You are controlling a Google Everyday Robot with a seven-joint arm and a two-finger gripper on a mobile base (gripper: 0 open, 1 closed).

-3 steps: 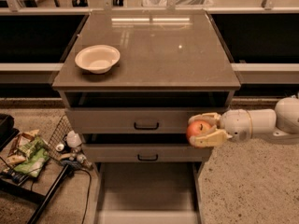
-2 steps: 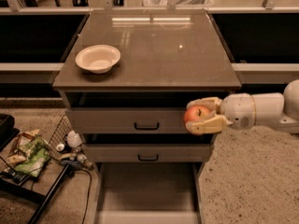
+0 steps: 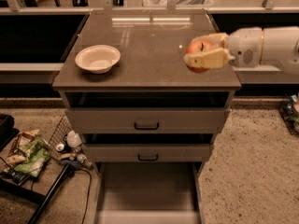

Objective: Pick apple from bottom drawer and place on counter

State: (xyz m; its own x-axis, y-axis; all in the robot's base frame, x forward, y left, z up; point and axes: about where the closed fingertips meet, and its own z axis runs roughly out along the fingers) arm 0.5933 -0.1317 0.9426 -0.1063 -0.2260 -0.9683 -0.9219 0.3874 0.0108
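Now the desk point(image 3: 145, 69) stands with its bottom drawer point(image 3: 147, 192) pulled out. From the right the arm point(image 3: 271, 48) reaches in level; a bowl point(image 3: 97, 58) sits left. Over the desk's right front, the gripper point(image 3: 190, 52) has its fingers point(image 3: 210, 59) pinching the round apple point(image 3: 198, 48); stem direction unclear.

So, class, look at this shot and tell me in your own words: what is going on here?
The robot's gripper reaches in from the right and is shut on the apple, holding it at the right side of the counter. It has not let go yet. The bottom drawer is pulled out below, and a cream bowl sits on the counter's left side.
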